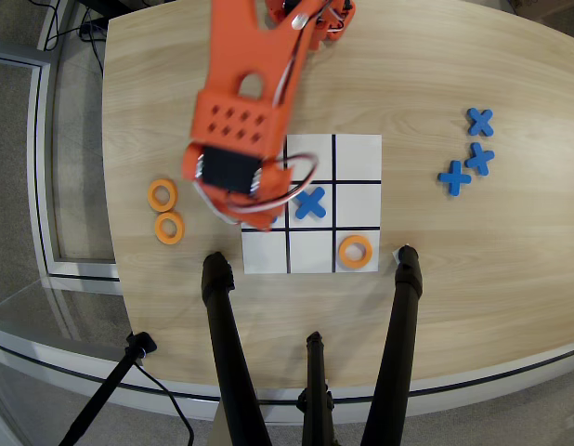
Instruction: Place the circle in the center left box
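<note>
Seen from overhead, two orange circles (162, 194) (169, 228) lie on the bare wood left of the paper grid (310, 153). A third circle (356, 250) sits in the grid's bottom right cell. The center left box (358, 203) is the white middle-row cell at the grid's right end in this view, and it is bare. My orange arm reaches down from the top edge and hangs over the grid's left column. Its gripper (257, 219) is under the wrist body, so the jaws and anything between them are hidden. One blue cross (310, 203) lies in the centre cell.
Three spare blue crosses (469, 153) lie on the wood at the right. Black tripod legs (222, 316) (403, 307) cross the table's front edge below the grid. The table's left edge runs close to the two loose circles.
</note>
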`<state>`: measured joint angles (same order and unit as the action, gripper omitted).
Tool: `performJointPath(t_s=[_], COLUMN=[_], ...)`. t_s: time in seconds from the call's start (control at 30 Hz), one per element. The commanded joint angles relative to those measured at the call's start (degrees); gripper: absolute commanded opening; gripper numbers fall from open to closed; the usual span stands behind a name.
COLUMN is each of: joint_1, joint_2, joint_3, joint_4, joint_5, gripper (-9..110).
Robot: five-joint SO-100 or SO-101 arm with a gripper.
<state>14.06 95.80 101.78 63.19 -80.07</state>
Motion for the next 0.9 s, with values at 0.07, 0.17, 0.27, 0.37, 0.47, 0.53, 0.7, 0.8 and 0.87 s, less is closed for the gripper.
performJointPath(t_s=[0.07,0.17,0.27,0.37,0.47,0.53,0.7,0.8,0.87], joint_1=[-11.34,-18.9,-26.02,-31.64,-34.72,-35.33,-34.19,-32.87,-32.08], joint_2=[19.16,24.87,28.04,26.1,22.06,18.63,6.59,-0.44,-4.04], joint_3=[6.33,10.72,14.5,14.59,14.41,14.15,9.23,6.33,5.45], joint_4=[3.52,4.22,4.22,3.16,0.18,-2.72,-8.53,-11.07,-12.66], joint_5=[2.64,3.6,4.22,7.21,8.88,9.23,9.23,9.23,9.05], gripper=[0,0,0,0,0,0,0,0,0])
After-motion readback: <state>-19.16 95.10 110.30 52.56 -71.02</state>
